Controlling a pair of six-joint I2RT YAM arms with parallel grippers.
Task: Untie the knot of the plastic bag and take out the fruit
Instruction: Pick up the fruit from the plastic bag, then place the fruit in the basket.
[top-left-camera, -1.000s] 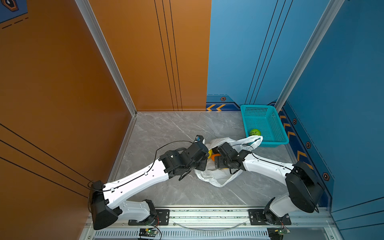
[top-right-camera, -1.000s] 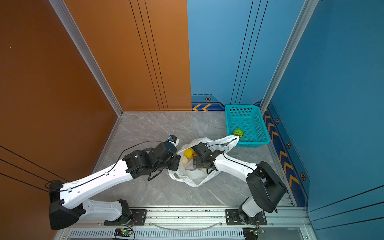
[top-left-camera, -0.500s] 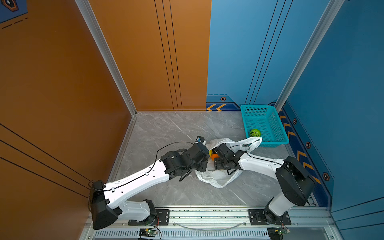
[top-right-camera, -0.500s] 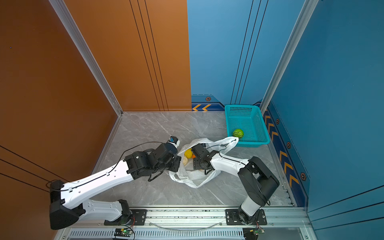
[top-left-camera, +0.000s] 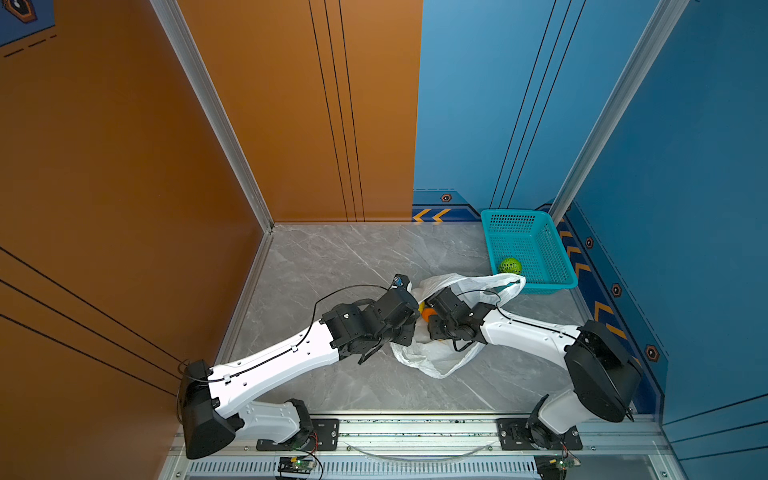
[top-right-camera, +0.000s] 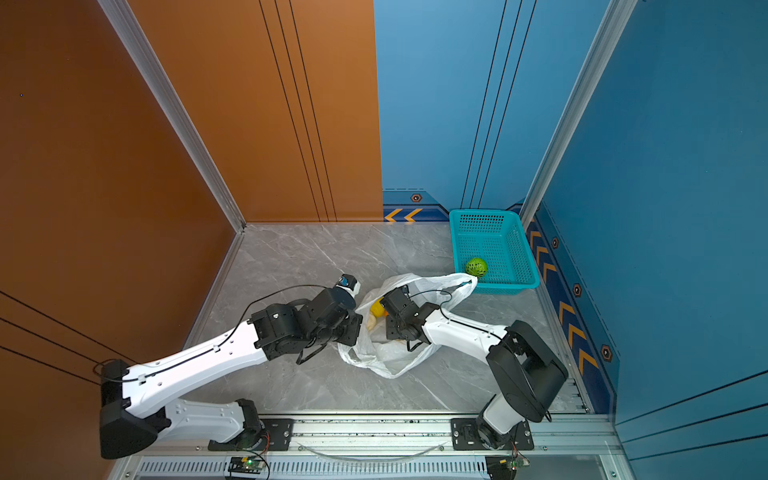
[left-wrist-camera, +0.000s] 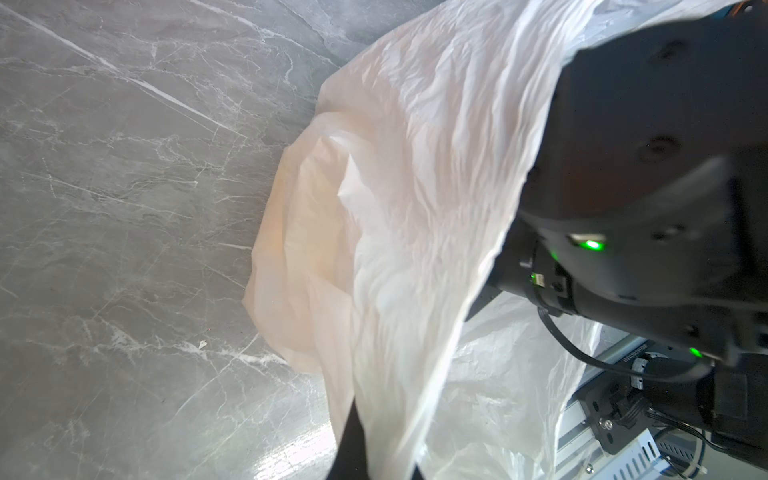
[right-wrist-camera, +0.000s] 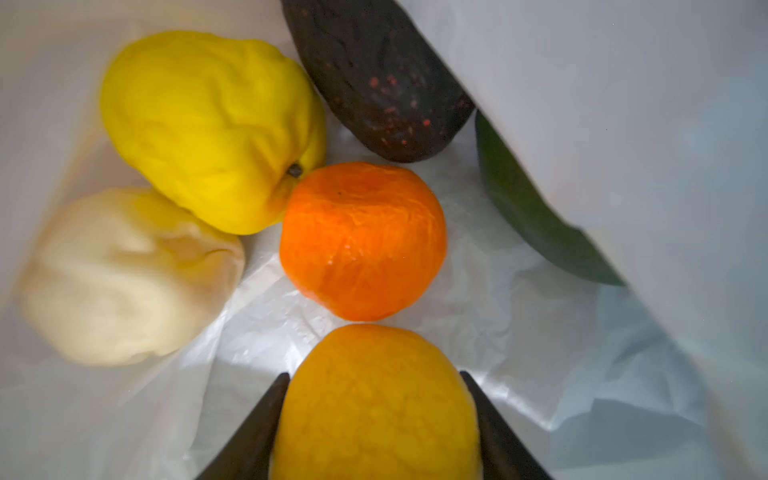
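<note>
The white plastic bag (top-left-camera: 440, 357) (top-right-camera: 386, 359) lies open on the grey floor between my two arms. My left gripper (left-wrist-camera: 374, 457) is shut on a fold of the bag's rim (left-wrist-camera: 415, 208) and holds it up. My right gripper (right-wrist-camera: 374, 374) is inside the bag, its jaws pressed against both sides of a yellow-orange fruit (right-wrist-camera: 374, 415). Beyond it lie an orange (right-wrist-camera: 361, 241), a lumpy yellow fruit (right-wrist-camera: 212, 129), a cream-white one (right-wrist-camera: 124, 278), a dark speckled one (right-wrist-camera: 374, 79) and a green one (right-wrist-camera: 536, 216). The knot is out of view.
A teal basket (top-left-camera: 515, 212) (top-right-camera: 484, 212) stands at the back right against the blue wall, touching the bag's far handle. A green netted ball (top-left-camera: 510, 265) (top-right-camera: 476, 266) lies in it. The orange wall rises on the left and a metal rail (top-left-camera: 415, 428) runs along the front.
My right gripper has pushed further into the bag and its jaws have closed in onto the yellow-orange fruit. The left gripper has kept hold of the bag's rim.
</note>
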